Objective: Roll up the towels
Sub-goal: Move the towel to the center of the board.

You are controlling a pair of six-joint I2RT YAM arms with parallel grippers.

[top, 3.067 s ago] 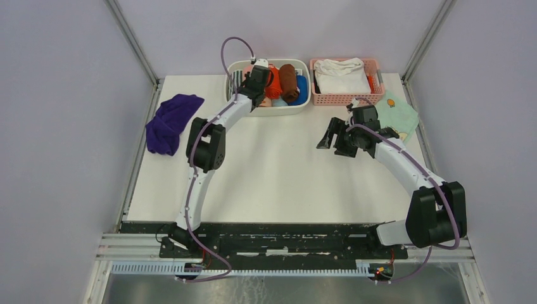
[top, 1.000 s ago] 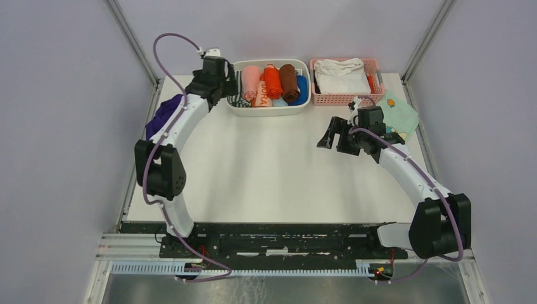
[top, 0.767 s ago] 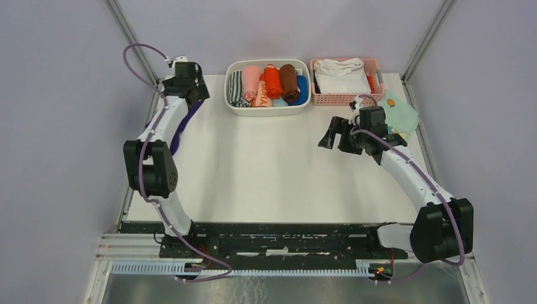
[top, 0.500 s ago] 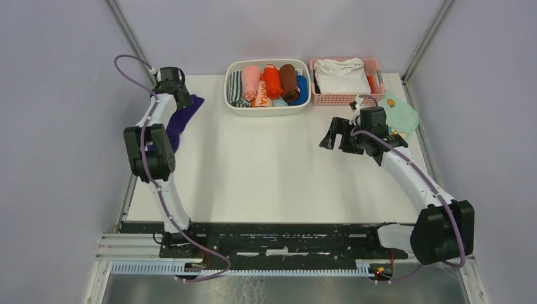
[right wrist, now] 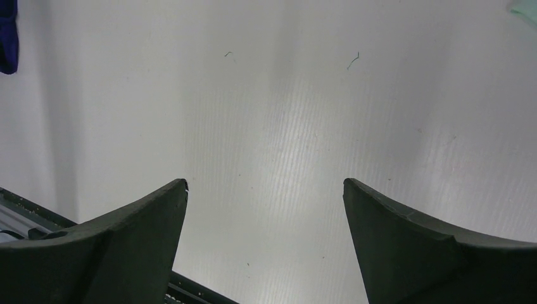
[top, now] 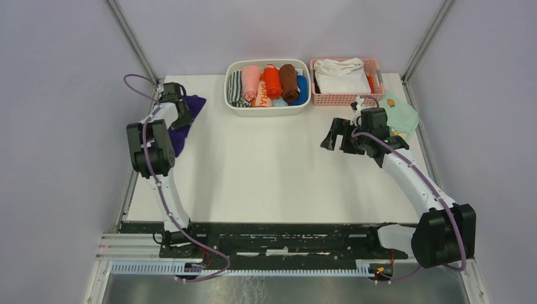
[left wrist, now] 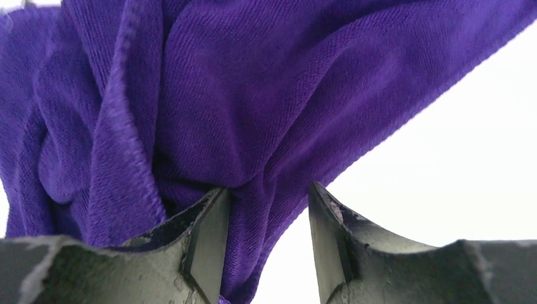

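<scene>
Left gripper point(left wrist: 266, 190), fingers part-way apart, straddles a fold of the purple towel point(left wrist: 253, 95): the cloth lies against one finger while a sliver of white surface shows beside the other, so nothing is pinched. The towel lies crumpled at the far-left edge of the table point(top: 272, 171), partly under the left arm. Right gripper point(right wrist: 266, 183), fingers spread wide and holding nothing, hangs over bare table on the right side. At the far edge, a white tub point(top: 266, 109) holds the salmon-pink towel point(top: 251, 81), rolled, in a row with other rolled cloths; just beside it, a pink basket point(top: 345, 98) holds a white folded cloth point(top: 342, 76), and a mint-green cloth point(top: 402, 114) lies near the right arm
</scene>
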